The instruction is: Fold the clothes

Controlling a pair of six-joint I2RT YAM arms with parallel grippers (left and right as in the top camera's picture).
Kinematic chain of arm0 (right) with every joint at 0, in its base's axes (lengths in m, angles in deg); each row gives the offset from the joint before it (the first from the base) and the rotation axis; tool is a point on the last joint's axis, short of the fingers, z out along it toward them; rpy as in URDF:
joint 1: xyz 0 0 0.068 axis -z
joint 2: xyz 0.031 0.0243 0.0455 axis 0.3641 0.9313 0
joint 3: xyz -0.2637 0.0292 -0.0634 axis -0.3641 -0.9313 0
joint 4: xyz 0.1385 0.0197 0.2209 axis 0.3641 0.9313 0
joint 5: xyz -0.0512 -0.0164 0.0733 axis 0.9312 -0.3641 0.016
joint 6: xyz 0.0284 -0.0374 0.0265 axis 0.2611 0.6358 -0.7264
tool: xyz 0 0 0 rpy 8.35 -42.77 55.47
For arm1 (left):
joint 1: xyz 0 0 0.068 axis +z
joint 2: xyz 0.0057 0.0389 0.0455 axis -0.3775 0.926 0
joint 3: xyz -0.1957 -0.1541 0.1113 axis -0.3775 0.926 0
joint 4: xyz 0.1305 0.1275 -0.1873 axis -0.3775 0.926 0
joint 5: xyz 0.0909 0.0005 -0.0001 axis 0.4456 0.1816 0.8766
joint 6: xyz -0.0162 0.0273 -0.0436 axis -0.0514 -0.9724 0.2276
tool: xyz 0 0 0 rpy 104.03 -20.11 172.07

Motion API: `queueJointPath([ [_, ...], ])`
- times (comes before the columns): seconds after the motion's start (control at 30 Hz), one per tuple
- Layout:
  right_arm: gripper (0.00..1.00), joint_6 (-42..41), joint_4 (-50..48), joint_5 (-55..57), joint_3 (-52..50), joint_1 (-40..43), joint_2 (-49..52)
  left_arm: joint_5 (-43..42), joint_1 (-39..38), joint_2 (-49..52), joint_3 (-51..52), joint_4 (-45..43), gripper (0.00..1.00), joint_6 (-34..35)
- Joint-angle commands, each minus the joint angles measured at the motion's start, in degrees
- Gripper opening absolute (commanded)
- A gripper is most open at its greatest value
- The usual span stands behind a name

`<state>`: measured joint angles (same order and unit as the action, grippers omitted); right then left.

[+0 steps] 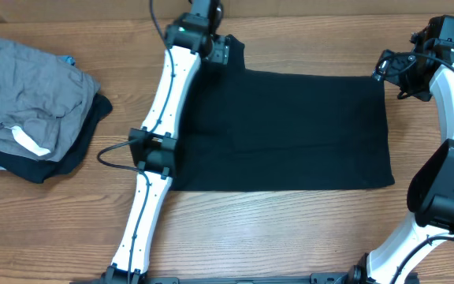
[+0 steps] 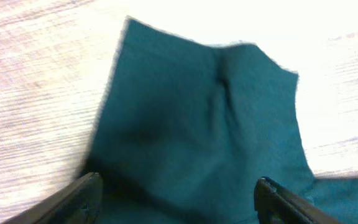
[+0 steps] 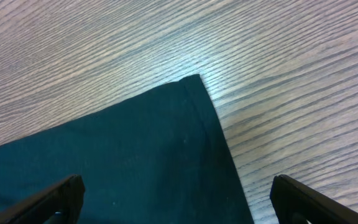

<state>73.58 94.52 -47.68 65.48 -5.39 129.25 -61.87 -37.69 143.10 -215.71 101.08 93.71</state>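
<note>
Black soft-fabric short-sleeved T-shirt lies flat centrally, left gripper over its eleven-o'clock sleeve, right gripper over its one-o'clock corner, both wide apart and empty; seemingly between folds, next needing a pinch there.

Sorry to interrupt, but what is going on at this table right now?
Two robot arms are folding a black T-shirt, which lies spread flat on the wooden table. The left gripper hangs open over the sleeve at the shirt's far left corner. The right gripper hangs open over its far right corner. Neither holds the fabric. A grey garment sits on a dark one off to the left.
</note>
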Motion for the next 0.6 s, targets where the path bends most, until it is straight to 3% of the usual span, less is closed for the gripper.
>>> queueJointPath([
  [0.0, 1.0, 0.22, -0.35, -0.31, -0.26, -0.15, -0.22, -9.33, 5.22, -0.76, -0.55, -4.83, 0.83, -2.93],
  [0.37, 1.0, 0.22, -0.35, -0.33, -0.26, -0.15, -0.22, -10.84, 6.29, -0.55, 13.35, -24.55, 0.8, -16.41],
  [0.57, 1.0, 0.22, -0.33, -0.31, -0.26, -0.15, -0.22, -8.92, 5.97, -0.52, 19.02, -29.53, 0.79, -18.14],
])
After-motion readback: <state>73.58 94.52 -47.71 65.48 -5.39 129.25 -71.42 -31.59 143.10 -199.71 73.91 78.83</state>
